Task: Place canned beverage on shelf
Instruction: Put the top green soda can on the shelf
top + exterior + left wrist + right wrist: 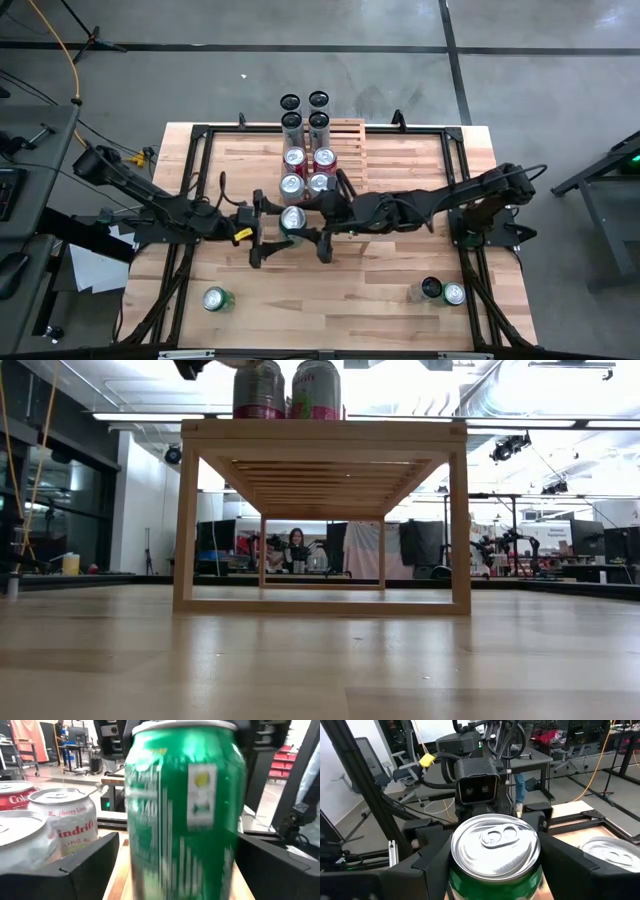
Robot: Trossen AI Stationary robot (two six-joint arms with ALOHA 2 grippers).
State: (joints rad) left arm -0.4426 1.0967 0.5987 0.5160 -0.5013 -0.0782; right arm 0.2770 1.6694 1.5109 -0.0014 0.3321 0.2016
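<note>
A green can (293, 218) stands upright in the air just in front of the near edge of the pale slatted shelf (348, 150). My left gripper (278, 225) comes at it from the table's left and my right gripper (310, 222) from the right. Only the right one is shut on it. The can fills the left wrist view (185, 815). Its silver top shows in the right wrist view (495, 840). Several other cans (320, 182) stand on the shelf in two rows. The low view shows only the shelf (325, 435) with two of them (316, 390). My left gripper lets go of the green can's side wall (132, 850) with its two fingers, which come level from the table's left. The can stands upright, lifted clear of the table. My right gripper pinches the same can's wall just under the top rim (457, 870) between its two fingers (432, 865). It comes from the table's right, facing the other gripper and slanting a little down.
A green can (215, 298) stands near the table's front left. Two more cans (430, 290) (453, 293) stand near the front right. Black frame rails (180, 260) run along the table's sides. A person (296, 545) shows in the room beyond.
</note>
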